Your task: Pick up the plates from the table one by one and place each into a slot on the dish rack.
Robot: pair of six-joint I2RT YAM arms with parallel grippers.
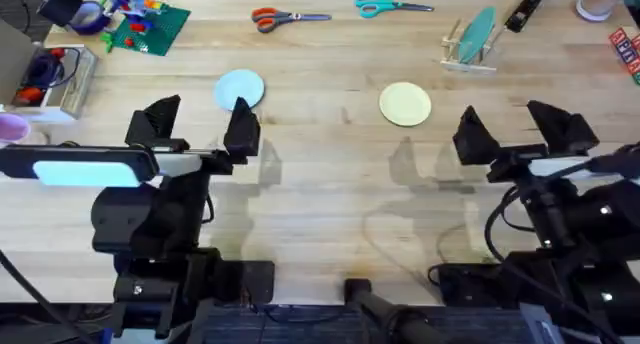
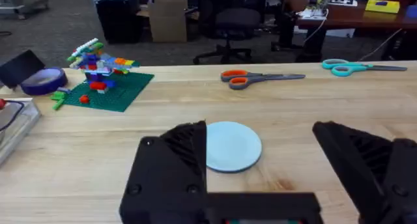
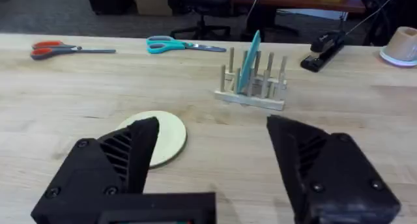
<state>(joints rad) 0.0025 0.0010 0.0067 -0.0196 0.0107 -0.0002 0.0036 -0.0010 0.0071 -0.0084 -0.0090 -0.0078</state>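
A light blue plate [image 1: 240, 87] [image 2: 233, 146] lies flat on the table [image 1: 320, 184], just beyond my left gripper [image 1: 200, 126] [image 2: 260, 178], which is open and holds nothing. A pale yellow plate [image 1: 405, 103] [image 3: 168, 138] lies flat right of centre. My right gripper [image 1: 515, 132] [image 3: 215, 165] is open and empty, hovering near and to the right of it. The dish rack [image 1: 468, 54] [image 3: 253, 90] stands at the back right. A teal plate [image 1: 478, 32] [image 3: 250, 61] stands upright in one slot of the rack.
Orange scissors [image 1: 288, 18] and teal scissors [image 1: 390, 4] lie along the far edge. A green brick baseplate with a toy build [image 1: 145, 26] and a tape roll [image 1: 85, 19] sit far left, a clear box [image 1: 50, 79] at the left edge, and a black stapler [image 1: 525, 12] far right.
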